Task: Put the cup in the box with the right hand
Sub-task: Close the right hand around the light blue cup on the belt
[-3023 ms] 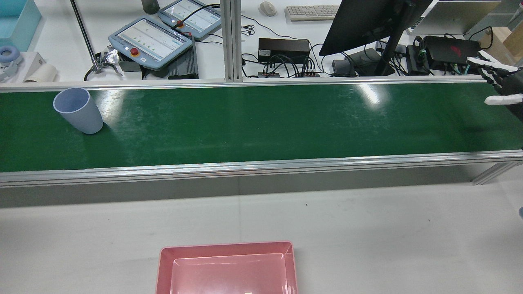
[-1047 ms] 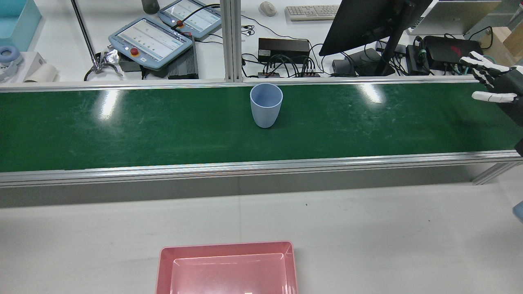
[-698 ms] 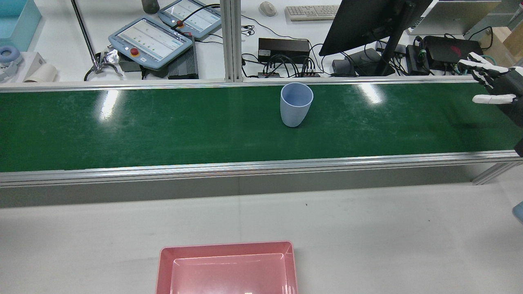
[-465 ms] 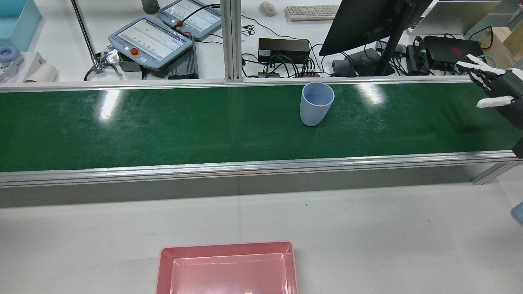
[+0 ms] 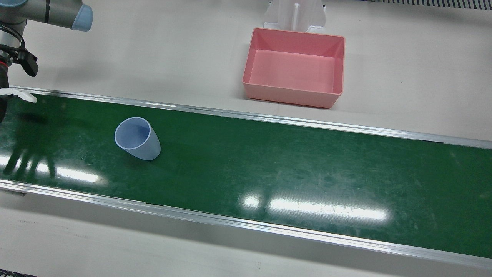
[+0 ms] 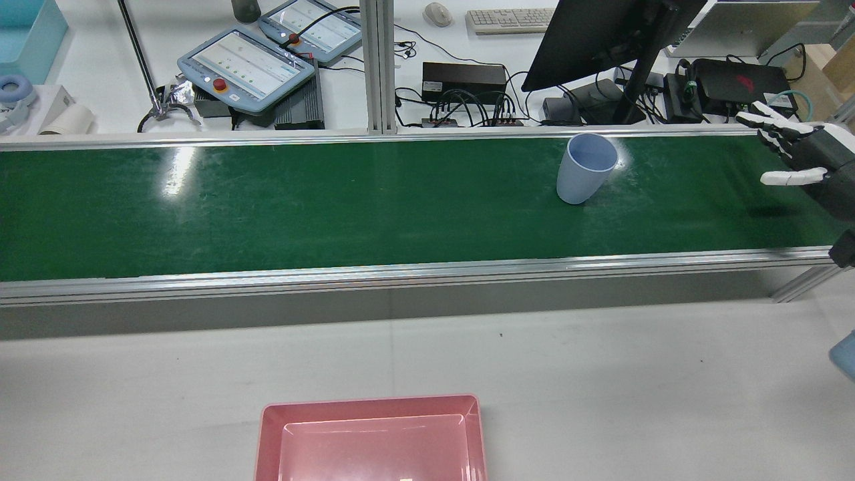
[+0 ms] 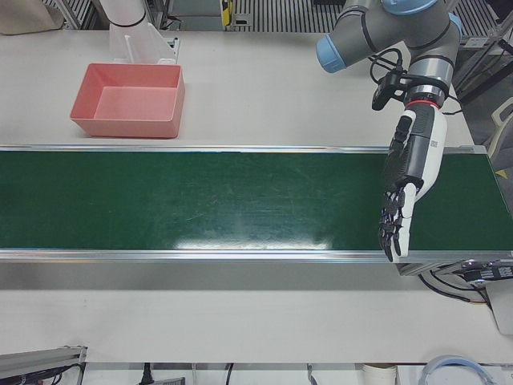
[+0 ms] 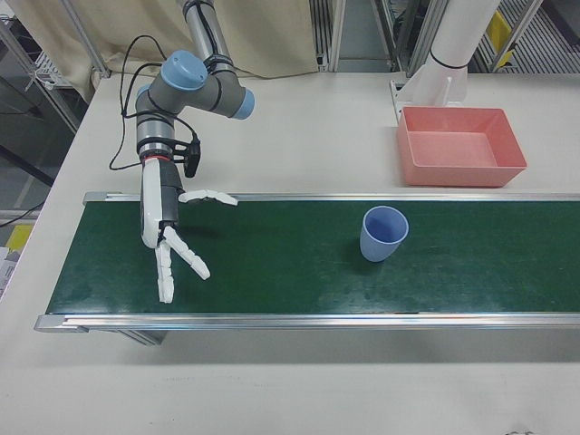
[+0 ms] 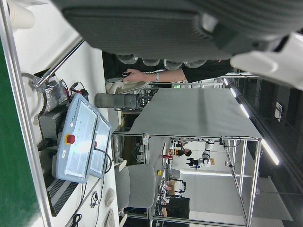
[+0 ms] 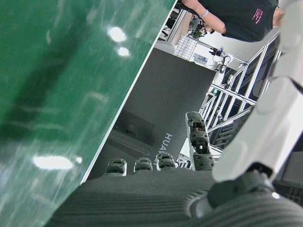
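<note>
My right hand (image 8: 172, 249) hangs over the end of the green conveyor belt (image 6: 334, 200), fingers spread, holding nothing. The pale blue cup (image 8: 382, 234) stands upright on the belt, well apart from the hand, mouth up and empty. The left hand (image 7: 407, 180) hangs over the other end of the belt, fingers straight and apart, also holding nothing.

Risks as I judge them: if the belt is running I can mistime the close and the cup slips past the hand or gets knocked flat and rolls. The cup tapers, so a loose side grip may let it slide out on the lift. The carry is long — the pink box (image 5: 294, 67) sits on the bench across the belt rail, far from the hand. Box is empty, nothing in it.
</note>
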### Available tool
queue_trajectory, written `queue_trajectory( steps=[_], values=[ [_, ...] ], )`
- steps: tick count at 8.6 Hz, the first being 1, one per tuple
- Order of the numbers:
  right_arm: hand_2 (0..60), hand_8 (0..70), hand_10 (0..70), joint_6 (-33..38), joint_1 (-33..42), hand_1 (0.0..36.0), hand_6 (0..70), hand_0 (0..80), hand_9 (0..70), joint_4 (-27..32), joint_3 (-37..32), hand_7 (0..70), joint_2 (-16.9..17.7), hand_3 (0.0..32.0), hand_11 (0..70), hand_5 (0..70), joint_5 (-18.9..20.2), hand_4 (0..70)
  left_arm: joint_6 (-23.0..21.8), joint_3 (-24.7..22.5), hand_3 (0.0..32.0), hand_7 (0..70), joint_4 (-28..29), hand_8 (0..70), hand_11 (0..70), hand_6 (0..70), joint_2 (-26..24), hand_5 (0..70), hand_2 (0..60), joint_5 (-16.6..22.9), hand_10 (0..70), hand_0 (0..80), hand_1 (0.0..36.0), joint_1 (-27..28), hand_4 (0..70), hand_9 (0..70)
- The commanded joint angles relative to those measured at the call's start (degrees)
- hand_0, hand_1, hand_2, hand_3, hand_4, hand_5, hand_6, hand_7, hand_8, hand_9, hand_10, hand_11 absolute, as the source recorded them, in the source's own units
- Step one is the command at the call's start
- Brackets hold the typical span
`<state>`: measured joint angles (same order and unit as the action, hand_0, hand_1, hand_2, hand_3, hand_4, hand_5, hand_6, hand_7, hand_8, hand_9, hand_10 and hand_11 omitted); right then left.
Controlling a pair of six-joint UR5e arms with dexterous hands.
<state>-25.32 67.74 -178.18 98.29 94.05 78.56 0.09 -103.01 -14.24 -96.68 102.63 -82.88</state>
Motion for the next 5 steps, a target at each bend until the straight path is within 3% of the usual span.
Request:
queue_trajectory(
  steps=[1, 2, 3, 4, 5],
  values=[
    [8.2, 1.1, 2.1, 0.01, -0.50, 8.0, 1.9, 43.6, 3.9, 0.02, -0.03, 7.3, -0.01, 5.2, 4.2, 3.3, -0.07, 4.4, 0.00, 0.00, 0.0, 0.0, 0.00, 0.0, 0.0, 0.0, 0.00, 0.0, 0.0, 0.03, 0.0, 0.0, 0.0, 0.00, 0.0, 0.0],
    [1.3, 1.2, 2.0, 0.01, -0.68, 6.2, 1.9, 45.5, 4.0, 0.02, 0.06, 7.5, -0.01, 5.8, 4.2, 3.3, -0.07, 5.4, 0.00, 0.00, 0.0, 0.0, 0.00, 0.0, 0.0, 0.0, 0.00, 0.0, 0.0, -0.06, 0.0, 0.0, 0.0, 0.00, 0.0, 0.0],
    [19.0, 1.2, 2.0, 0.01, -0.85, 10.7, 1.8, 41.1, 3.9, 0.02, 0.06, 7.1, -0.01, 5.8, 4.2, 3.3, 0.01, 2.6, 0.00, 0.00, 0.0, 0.0, 0.00, 0.0, 0.0, 0.0, 0.00, 0.0, 0.0, -0.06, 0.0, 0.0, 0.0, 0.00, 0.0, 0.0],
    [8.3, 1.2, 2.0, 0.01, -0.94, 8.0, 1.8, 43.6, 3.9, 0.02, 0.06, 6.8, -0.01, 5.8, 4.2, 3.3, 0.01, 4.1, 0.00, 0.00, 0.0, 0.0, 0.00, 0.0, 0.0, 0.0, 0.00, 0.0, 0.0, 0.03, 0.0, 0.0, 0.0, 0.00, 0.0, 0.0],
    [8.5, 1.3, 2.0, 0.01, -1.11, 8.1, 1.8, 43.7, 3.9, 0.02, 0.06, 6.9, -0.01, 5.8, 4.2, 3.4, 0.01, 4.1, 0.00, 0.00, 0.0, 0.0, 0.00, 0.0, 0.0, 0.0, 0.00, 0.0, 0.0, -0.06, 0.0, 0.0, 0.0, 0.00, 0.0, 0.0]
  ],
)
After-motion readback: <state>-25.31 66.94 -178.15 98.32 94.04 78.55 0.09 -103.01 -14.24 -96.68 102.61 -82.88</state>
